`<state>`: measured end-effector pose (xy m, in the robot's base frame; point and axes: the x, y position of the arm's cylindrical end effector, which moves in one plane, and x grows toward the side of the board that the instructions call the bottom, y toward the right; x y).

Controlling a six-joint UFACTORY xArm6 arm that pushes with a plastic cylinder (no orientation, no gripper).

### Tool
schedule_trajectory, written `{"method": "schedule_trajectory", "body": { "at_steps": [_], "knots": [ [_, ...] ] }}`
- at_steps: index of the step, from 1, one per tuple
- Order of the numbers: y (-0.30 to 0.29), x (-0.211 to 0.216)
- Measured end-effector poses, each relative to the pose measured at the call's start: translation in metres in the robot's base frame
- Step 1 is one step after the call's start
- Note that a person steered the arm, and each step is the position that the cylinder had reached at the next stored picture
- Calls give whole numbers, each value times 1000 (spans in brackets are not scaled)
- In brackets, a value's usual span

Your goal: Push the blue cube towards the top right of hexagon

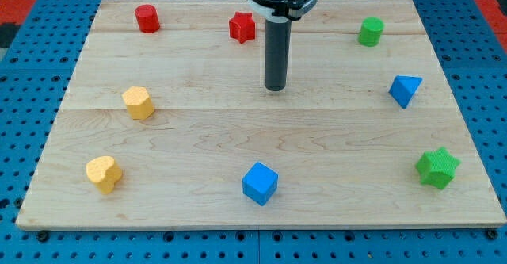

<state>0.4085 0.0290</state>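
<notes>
On the tabletop [238, 137] sit 2 red, 2 yellow, 2 green and 2 blue blocks; the blue cube [260, 183], corner toward the view's bottom, lies well below my tip [275, 88], which holds nothing.

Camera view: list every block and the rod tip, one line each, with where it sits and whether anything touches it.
my tip: upper middle, touching no block
blue cube: bottom centre, alone
yellow hexagon: left, alone
yellow heart: lower left, alone
red cylinder: top left, alone
red star: top centre, left of rod
green cylinder: top right, alone
blue triangle: right, alone
green star: lower right, alone
</notes>
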Motion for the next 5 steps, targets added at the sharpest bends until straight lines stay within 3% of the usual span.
{"method": "schedule_trajectory", "body": {
  "at_steps": [1,3,4,5],
  "knots": [
    [9,56],
    [20,60],
    [39,139],
    [39,155]
  ]
}}
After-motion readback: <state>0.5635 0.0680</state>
